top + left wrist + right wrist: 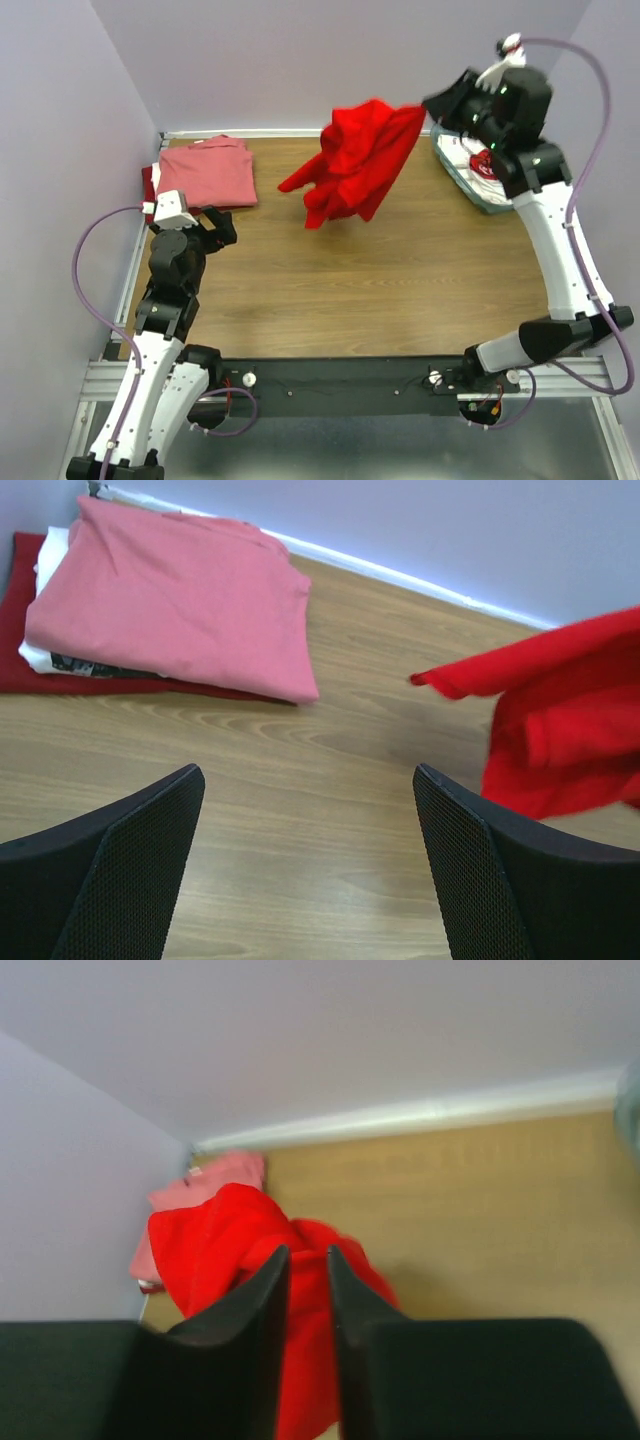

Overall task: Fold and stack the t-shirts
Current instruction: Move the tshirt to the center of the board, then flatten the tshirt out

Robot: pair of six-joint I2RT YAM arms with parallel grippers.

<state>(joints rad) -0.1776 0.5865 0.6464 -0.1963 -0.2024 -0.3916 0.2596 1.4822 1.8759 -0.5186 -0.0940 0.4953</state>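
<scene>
A bright red t-shirt hangs crumpled in the air over the back of the table, its upper corner at my right gripper. In the right wrist view the fingers of that gripper stand a narrow gap apart, with the red t-shirt showing through the gap and beyond it. Whether the cloth still touches them I cannot tell. At the back left, a folded salmon-pink t-shirt lies on a white one and a darker red one. My left gripper is wide open over bare wood, near that stack.
A teal plastic bin stands at the back right under the right arm, holding white cloth with red print. Walls close the table at the back and left. The red t-shirt hangs to the right of the left gripper.
</scene>
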